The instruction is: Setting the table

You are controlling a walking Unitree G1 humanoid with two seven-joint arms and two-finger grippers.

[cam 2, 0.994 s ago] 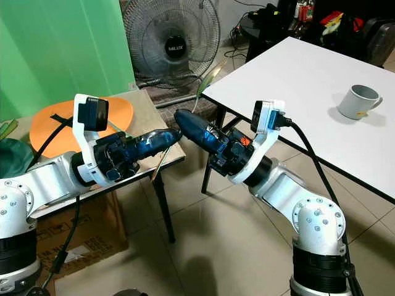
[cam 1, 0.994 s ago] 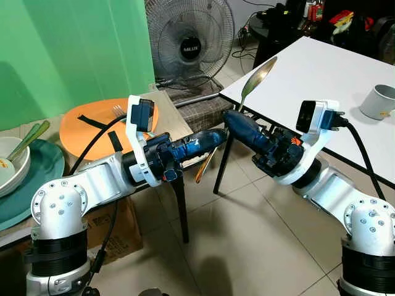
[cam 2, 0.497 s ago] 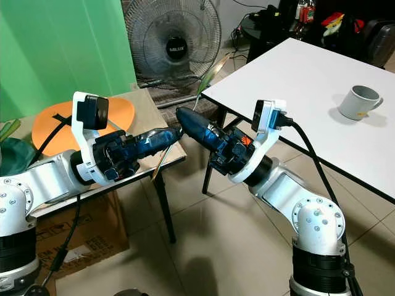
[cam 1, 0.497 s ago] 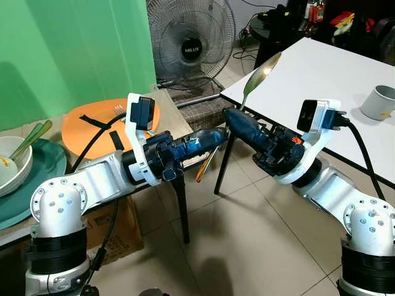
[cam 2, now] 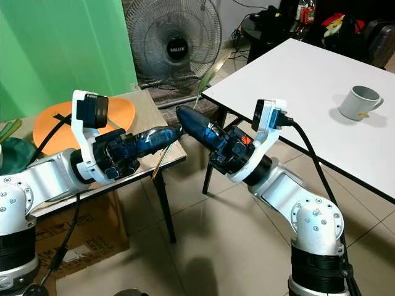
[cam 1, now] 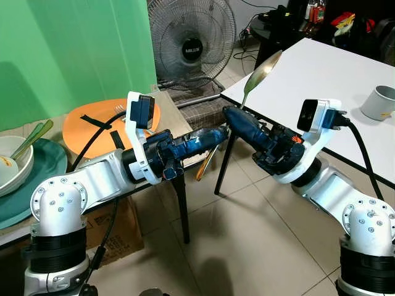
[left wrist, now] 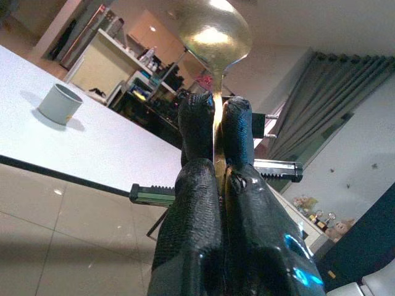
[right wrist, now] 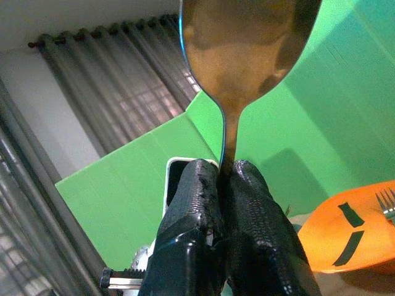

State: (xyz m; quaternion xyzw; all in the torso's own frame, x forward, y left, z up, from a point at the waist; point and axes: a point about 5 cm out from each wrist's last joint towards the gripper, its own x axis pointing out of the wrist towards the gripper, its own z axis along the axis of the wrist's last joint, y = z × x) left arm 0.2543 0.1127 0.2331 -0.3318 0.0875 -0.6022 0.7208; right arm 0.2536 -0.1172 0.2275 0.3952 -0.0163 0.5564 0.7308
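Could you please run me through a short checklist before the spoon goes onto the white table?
1. Right gripper shut on the spoon: ok, its fingers pinch the neck just below the bowl.
2. Left gripper on the same spoon: not ok for moving on, both grippers clamp it and one should probably let go first.
3. Spoon lifted free: ok, its bowl stands up near the white table corner.
4. Bare table to set it on: ok, with the grey mug far off by the right side.
5. Other tableware waiting: ok, orange plate with a fork on the side table.
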